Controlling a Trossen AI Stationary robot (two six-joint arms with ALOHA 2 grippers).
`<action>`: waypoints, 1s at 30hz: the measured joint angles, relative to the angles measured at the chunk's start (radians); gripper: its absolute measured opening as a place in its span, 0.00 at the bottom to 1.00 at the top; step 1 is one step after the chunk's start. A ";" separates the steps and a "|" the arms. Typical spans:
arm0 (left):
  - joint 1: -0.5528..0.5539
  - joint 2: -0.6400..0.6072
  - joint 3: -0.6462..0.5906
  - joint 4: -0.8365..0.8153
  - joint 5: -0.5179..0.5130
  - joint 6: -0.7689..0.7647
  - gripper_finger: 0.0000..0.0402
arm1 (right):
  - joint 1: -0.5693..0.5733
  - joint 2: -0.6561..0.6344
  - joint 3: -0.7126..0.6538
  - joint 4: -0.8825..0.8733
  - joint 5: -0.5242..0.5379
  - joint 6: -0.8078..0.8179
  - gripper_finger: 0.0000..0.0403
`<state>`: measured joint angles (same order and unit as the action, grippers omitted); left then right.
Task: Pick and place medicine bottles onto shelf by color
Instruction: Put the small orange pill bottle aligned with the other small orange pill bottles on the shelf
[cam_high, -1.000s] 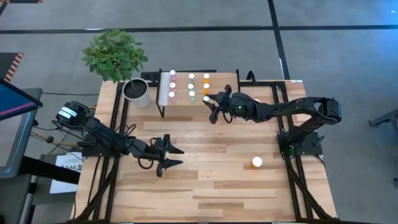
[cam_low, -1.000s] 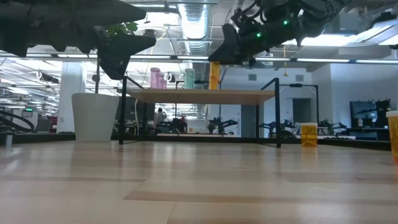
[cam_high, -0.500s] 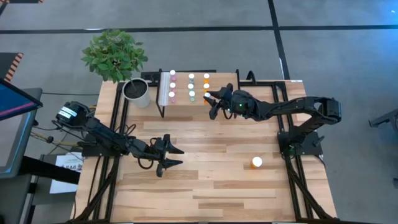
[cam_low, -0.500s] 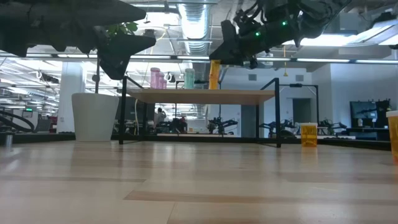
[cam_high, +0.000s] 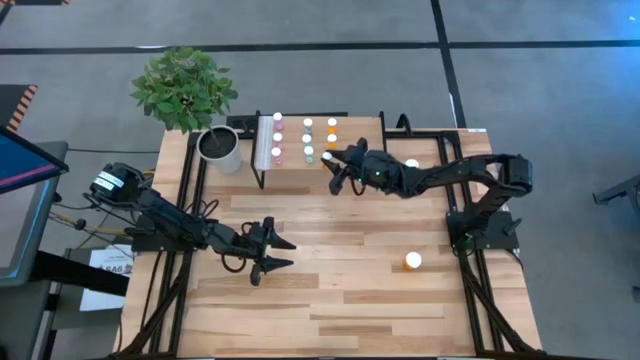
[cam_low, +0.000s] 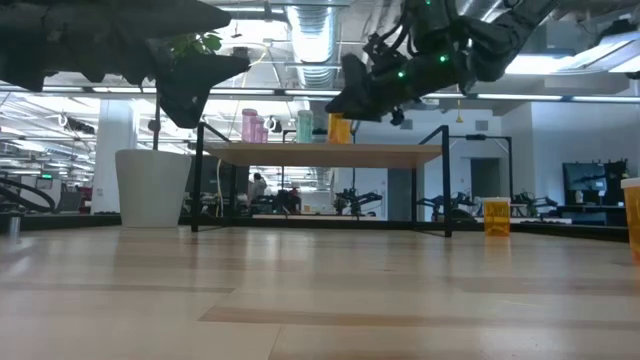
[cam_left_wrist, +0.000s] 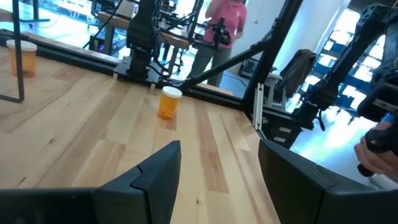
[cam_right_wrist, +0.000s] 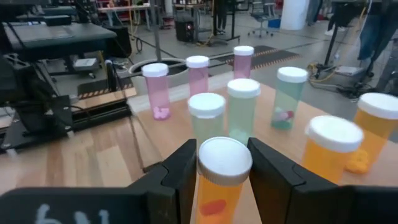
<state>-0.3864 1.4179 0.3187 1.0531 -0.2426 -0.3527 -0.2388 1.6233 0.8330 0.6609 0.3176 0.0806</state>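
The right gripper (cam_right_wrist: 224, 171) has its fingers closed against the sides of an orange medicine bottle (cam_right_wrist: 222, 180) with a white cap, held upright between them. Just beyond the fingertips stand two teal-green bottles (cam_right_wrist: 242, 109) and a third (cam_right_wrist: 288, 96) further off, with three pink bottles (cam_right_wrist: 197, 74) behind them, and another orange bottle (cam_right_wrist: 334, 152) just beside the held one. All of these stand on the light-wood shelf (cam_high: 292, 170), over whose near corner the gripper hovers. Well away from those fingers, two more orange bottles stand on the wooden table (cam_high: 340, 300).

The left gripper (cam_high: 272, 252) waits well above the table's middle, its fingers (cam_left_wrist: 155, 171) spread apart with nothing between them, the two orange bottles beyond them. A potted plant (cam_high: 218, 147) sits beside the shelf.
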 joint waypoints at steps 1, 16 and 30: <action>0.000 0.000 0.000 0.000 0.001 0.000 0.51 | -0.002 -0.006 0.000 -0.009 0.000 -0.008 0.37; 0.000 0.000 0.000 -0.007 -0.002 -0.001 0.51 | -0.040 -0.030 0.001 -0.082 0.000 -0.041 0.37; 0.000 0.000 0.000 -0.008 -0.004 -0.001 0.51 | -0.037 -0.030 0.001 -0.089 0.000 -0.055 0.38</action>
<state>-0.3866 1.4179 0.3187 1.0454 -0.2469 -0.3536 -0.2760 1.5932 0.8337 0.5716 0.3172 0.0253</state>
